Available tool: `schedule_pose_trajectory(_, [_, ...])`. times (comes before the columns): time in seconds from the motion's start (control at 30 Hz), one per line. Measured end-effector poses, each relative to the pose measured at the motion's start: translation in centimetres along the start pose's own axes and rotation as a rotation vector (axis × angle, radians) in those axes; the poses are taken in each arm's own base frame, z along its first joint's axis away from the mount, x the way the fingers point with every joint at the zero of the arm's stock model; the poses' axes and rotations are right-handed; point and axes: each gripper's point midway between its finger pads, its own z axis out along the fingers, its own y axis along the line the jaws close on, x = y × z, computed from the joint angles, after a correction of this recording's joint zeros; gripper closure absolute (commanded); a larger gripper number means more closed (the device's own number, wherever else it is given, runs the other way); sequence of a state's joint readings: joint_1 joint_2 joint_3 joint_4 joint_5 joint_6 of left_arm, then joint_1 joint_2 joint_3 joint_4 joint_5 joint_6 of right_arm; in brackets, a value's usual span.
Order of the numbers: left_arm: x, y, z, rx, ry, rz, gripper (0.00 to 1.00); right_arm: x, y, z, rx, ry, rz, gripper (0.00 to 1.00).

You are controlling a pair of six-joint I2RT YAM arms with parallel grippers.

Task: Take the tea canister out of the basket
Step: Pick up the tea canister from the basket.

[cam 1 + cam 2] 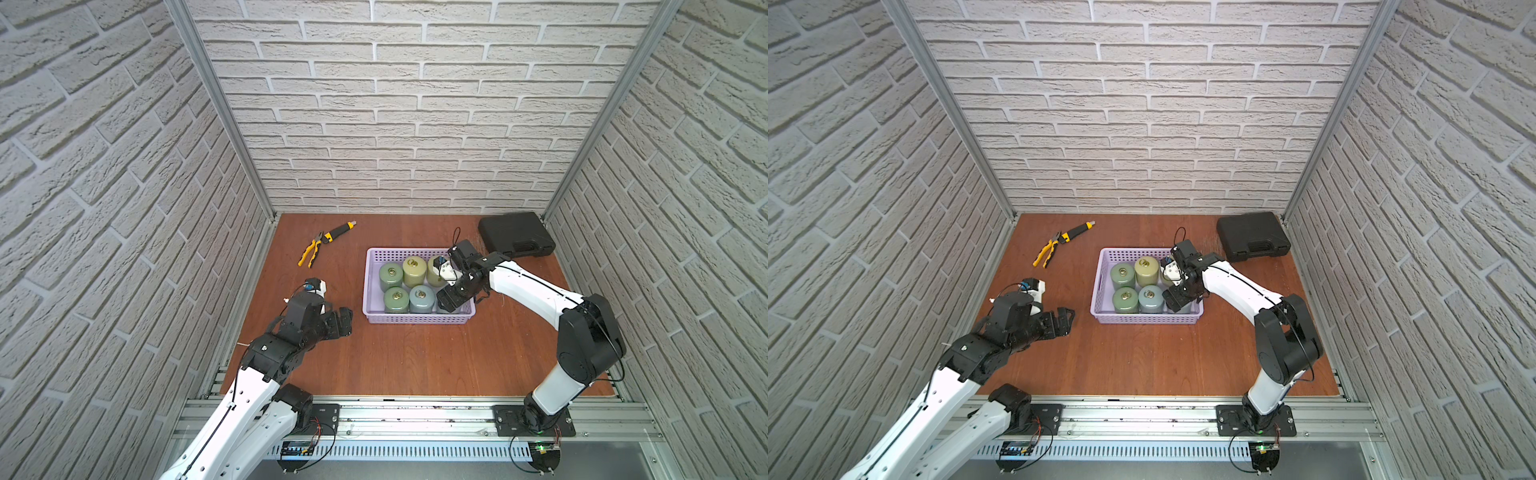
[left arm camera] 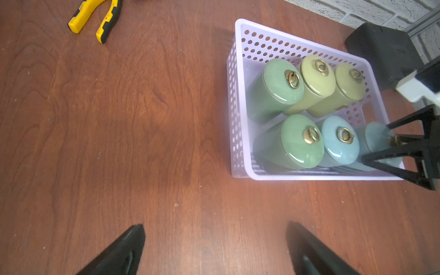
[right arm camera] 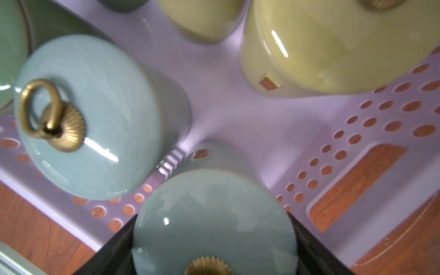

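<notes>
**Right gripper clamped on the corner canister**

The pale blue glazed ceramic tea canister with a brass knob (image 3: 214, 202) stands upright in a corner of the shallow lavender perforated plastic basket (image 1: 415, 320). The black fingers (image 3: 114, 247) of the right gripper (image 3: 212, 215) press against both sides of its lid. Just beside that gripper stands a second pale blue canister (image 3: 100, 114). Beyond it are two yellow-green canisters (image 2: 316, 78) and two green canisters (image 2: 283, 81). The left gripper (image 2: 215, 228) hovers with its jaws wide apart over the reddish wooden table (image 2: 142, 142), well apart from the basket.
</notes>
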State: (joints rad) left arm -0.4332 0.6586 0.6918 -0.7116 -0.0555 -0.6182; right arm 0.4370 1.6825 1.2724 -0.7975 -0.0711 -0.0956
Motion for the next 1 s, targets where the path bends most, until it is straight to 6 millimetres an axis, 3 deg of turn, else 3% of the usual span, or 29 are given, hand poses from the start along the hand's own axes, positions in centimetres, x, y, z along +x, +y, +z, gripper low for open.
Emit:
schedule_pose_trajectory(0.33, [0.0,0.3,-0.7,-0.004,-0.019,-0.011,0.02,-1.8,-0.6,-2.2,0.033,-0.039,0.035,0.61])
schedule_pose_trajectory(1.0, [-0.1,0.5,-1.1,-0.009,-0.039,-0.015,0.02,-1.0,-0.2,-6.0,0.052,-0.073,0.075,0.63])
